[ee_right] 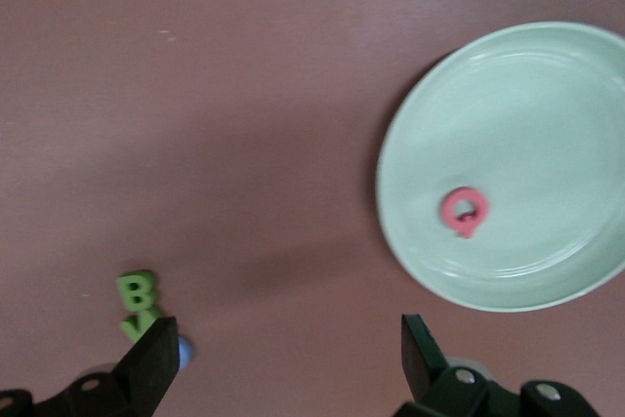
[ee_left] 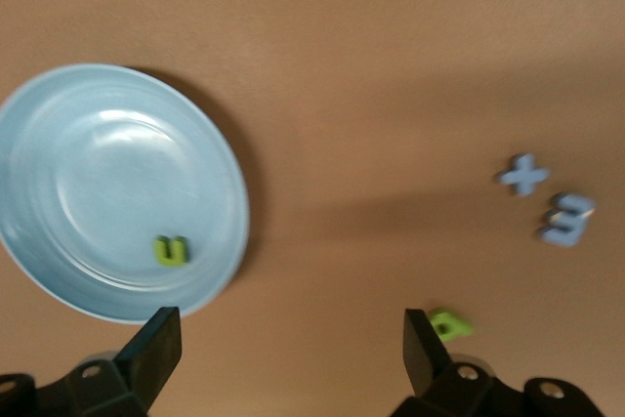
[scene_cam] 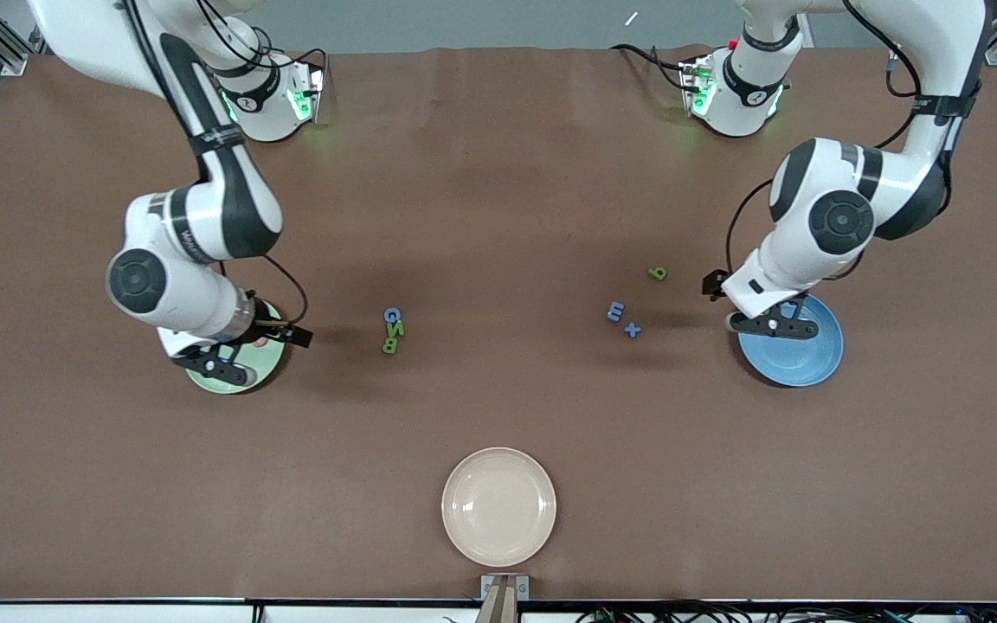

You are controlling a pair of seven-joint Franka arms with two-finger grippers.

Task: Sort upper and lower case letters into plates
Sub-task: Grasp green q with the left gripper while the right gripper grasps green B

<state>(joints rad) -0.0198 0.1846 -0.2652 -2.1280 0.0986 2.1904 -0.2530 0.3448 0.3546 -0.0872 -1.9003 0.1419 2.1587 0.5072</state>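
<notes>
The mint green plate (scene_cam: 249, 383) lies toward the right arm's end of the table, and my right gripper (scene_cam: 217, 363) hangs open over its edge. In the right wrist view the green plate (ee_right: 527, 95) holds a pink Q (ee_right: 463, 212). My right gripper (ee_right: 290, 358) is empty there. The blue plate (scene_cam: 803, 359) lies toward the left arm's end, under my open, empty left gripper (scene_cam: 771, 324). In the left wrist view the blue plate (ee_left: 88, 173) holds one small green letter (ee_left: 171, 250), and my left gripper (ee_left: 293, 349) is open.
A blue G (scene_cam: 391, 315), a green V-like letter (scene_cam: 396, 329) and a green B (scene_cam: 389, 345) cluster mid-table. A blue m (scene_cam: 615, 311), a blue x (scene_cam: 633, 329) and a green p-like letter (scene_cam: 657, 273) lie beside the blue plate. A cream plate (scene_cam: 498, 506) sits nearest the front camera.
</notes>
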